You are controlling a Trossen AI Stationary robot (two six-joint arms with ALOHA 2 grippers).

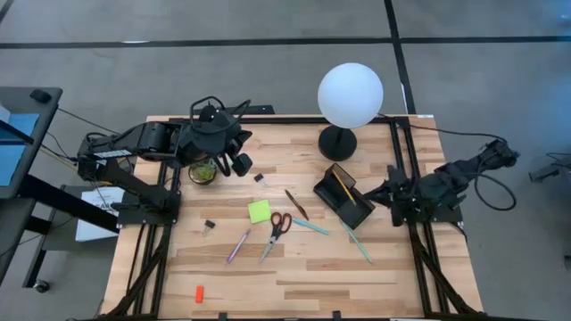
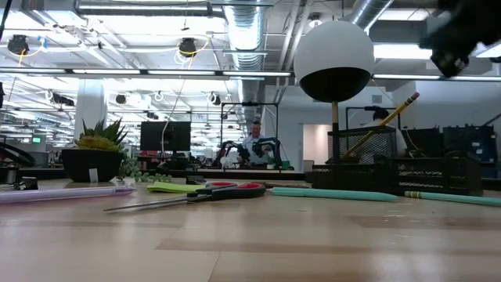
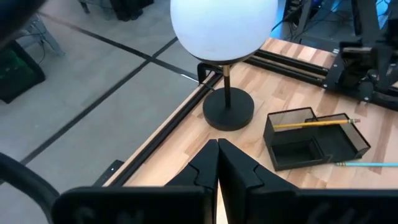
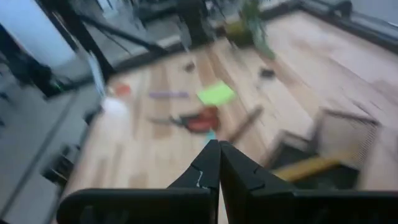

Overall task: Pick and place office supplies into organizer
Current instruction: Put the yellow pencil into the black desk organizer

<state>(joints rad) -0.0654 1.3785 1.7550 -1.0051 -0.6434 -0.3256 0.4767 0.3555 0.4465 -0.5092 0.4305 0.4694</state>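
The black mesh organizer (image 1: 343, 198) stands right of centre with a yellow pencil (image 3: 314, 124) lying in it. On the wood lie the red-handled scissors (image 1: 277, 230), a lime-green sticky pad (image 1: 259, 211), a purple pen (image 1: 238, 245), two teal pens (image 1: 310, 226), (image 1: 357, 241), a brown pen (image 1: 295, 203), two black clips (image 1: 209, 226), (image 1: 260, 178) and a red-orange piece (image 1: 199, 292). My left gripper (image 1: 241, 164) hangs shut above the far left, beside the plant. My right gripper (image 1: 390, 192) is shut just right of the organizer, off the table.
A white globe lamp (image 1: 351, 96) on a round black base (image 1: 337, 143) stands just behind the organizer. A small potted plant (image 1: 203, 172) sits under my left arm. Black frame rails (image 1: 406, 160) run along the table's right side. Bare wood lies along the near edge (image 1: 294, 285).
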